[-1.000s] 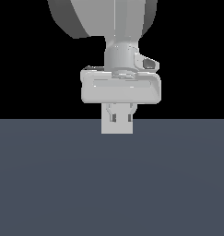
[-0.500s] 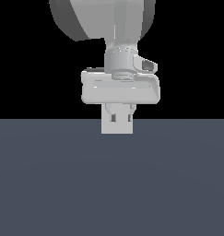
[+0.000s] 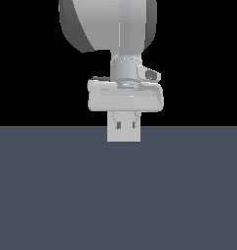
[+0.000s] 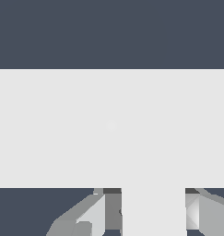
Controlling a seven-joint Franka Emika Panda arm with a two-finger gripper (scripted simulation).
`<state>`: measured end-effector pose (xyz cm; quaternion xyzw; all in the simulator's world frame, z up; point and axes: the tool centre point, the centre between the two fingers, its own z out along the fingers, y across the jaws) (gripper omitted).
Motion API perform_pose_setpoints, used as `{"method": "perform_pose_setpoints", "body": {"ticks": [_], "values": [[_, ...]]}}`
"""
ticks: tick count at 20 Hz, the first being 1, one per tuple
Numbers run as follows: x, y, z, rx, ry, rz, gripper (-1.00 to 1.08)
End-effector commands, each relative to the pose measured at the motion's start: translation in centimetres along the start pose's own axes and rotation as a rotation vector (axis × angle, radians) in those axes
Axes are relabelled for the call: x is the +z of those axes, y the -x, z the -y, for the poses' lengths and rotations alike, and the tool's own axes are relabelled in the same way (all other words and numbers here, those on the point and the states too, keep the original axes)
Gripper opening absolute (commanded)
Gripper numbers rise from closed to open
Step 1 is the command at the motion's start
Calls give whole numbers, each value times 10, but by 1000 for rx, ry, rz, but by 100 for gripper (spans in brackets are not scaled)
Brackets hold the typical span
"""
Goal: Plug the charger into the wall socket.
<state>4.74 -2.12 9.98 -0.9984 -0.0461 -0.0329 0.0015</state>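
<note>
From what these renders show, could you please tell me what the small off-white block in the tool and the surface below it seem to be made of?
The small off-white cube-like block looks like matte plastic: flat, even colour, no gloss or grain, though a render leaves this open. The dark slate-grey surface is uniform and matte, with no texture to name a material. The light-grey tool looks like smooth moulded plastic or painted metal.

Arm vertical; gripper (image 3: pixel 124 123) pointing down, fingers narrowly spaced.

flat, even simulator light, no cast shadows or glare; sharp, blocky renders, black backdrop.
</note>
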Motion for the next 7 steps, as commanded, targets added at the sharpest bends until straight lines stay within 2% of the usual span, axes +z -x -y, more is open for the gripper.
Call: {"method": "perform_pose_setpoints", "body": {"ticks": [1, 7], "values": [[0, -6, 0, 0, 0, 0, -100], [1, -12, 0, 0, 0, 0, -100]]}}
